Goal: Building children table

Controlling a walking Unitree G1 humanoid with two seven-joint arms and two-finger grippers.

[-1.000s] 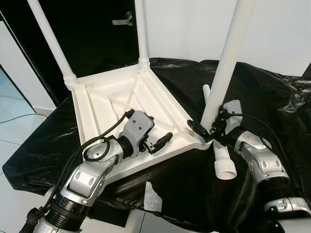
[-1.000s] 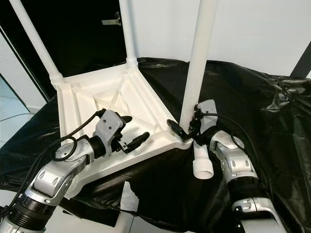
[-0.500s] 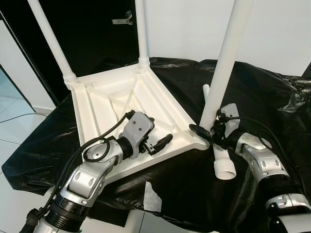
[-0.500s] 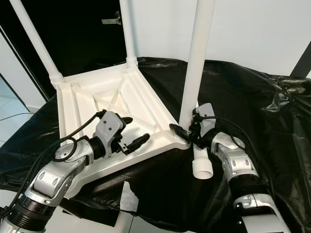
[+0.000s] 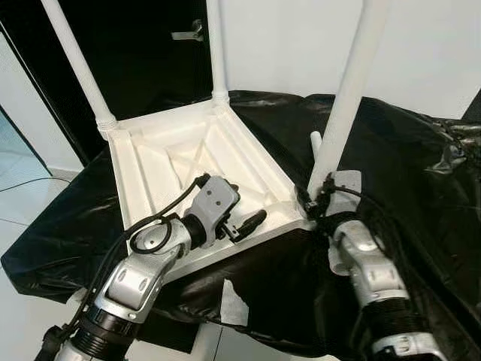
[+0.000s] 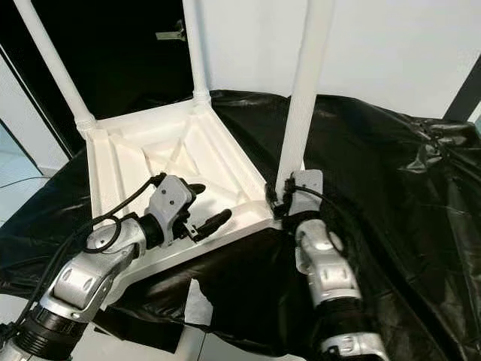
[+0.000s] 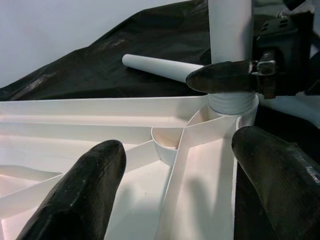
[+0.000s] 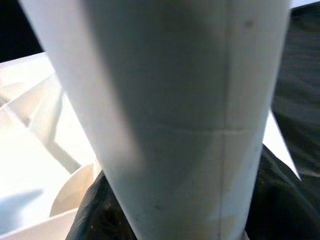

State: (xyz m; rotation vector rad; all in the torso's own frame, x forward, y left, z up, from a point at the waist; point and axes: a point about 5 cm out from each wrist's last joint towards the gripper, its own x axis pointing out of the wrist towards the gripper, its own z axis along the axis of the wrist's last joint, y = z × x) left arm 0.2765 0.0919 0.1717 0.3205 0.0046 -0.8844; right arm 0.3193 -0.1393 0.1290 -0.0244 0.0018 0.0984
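Right end effector clamps leg; fingertips hidden. Left end effector open.

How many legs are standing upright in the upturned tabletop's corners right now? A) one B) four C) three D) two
C: three white legs stand in the tabletop corners, and the right end effector grips the base of the nearest; a fourth leg lies loose on the black sheet.

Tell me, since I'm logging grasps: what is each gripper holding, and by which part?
The right gripper clamps the upright white leg near its base, just above the tabletop corner. The left gripper is open, holding nothing.
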